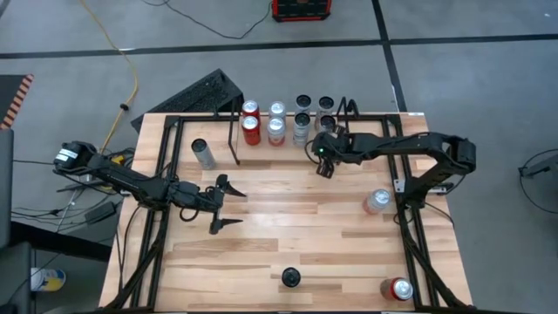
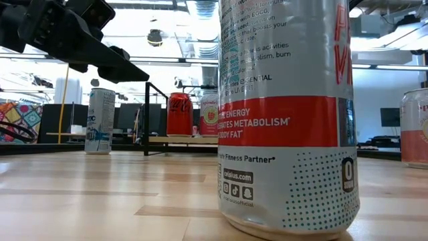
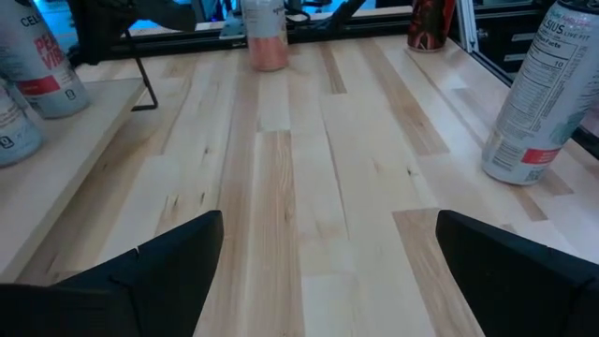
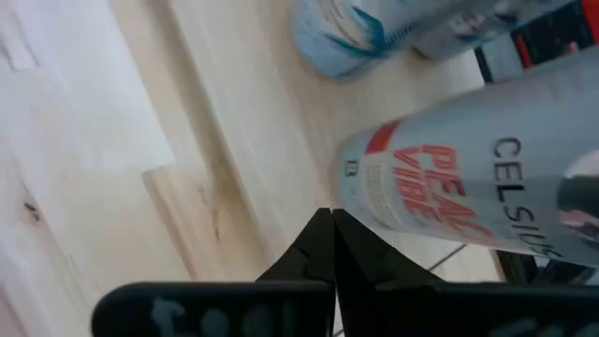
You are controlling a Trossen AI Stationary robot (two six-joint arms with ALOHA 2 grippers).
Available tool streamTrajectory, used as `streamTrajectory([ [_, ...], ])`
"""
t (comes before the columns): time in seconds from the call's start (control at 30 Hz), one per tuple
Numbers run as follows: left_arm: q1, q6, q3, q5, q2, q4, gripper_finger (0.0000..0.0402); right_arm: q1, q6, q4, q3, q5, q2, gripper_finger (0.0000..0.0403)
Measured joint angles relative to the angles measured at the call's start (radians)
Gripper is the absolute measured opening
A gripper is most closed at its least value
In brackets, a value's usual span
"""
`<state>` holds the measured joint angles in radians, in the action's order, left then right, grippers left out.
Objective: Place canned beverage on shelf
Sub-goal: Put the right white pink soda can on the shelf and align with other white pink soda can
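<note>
In the high view, a grey can (image 1: 203, 153) stands at the upper left of the table (image 1: 296, 235). Left of centre the left gripper (image 1: 228, 205) hovers, jaws spread. At top centre the shelf (image 1: 292, 118) carries red, silver and dark cans. Just right, the right gripper (image 1: 325, 166) hangs, jaws pressed together, empty. A pink can (image 1: 377, 201) stands right of centre; a red can (image 1: 398, 289) stands at lower right.

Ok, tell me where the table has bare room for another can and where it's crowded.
Free: the wide wooden middle between the left gripper and the lone can on the right side, down to the black can at the near edge. Crowded: the far edge, where the shelf holds cans and the right gripper sits, fingers shut.
</note>
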<state>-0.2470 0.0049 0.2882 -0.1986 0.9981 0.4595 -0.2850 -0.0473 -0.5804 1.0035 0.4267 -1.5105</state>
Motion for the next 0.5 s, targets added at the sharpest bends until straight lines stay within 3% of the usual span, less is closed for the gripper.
streamTrajectory([
  [0.2,0.0,0.001,0.0,0.0,0.0,0.0,0.0377,0.025,-0.003,0.069,0.0,0.017,0.0,0.002],
  [0.5,0.0,-0.013,0.001,0.001,0.0,-0.021,0.0377,-0.029,-0.013,0.1,0.0,0.023,0.0,0.002],
])
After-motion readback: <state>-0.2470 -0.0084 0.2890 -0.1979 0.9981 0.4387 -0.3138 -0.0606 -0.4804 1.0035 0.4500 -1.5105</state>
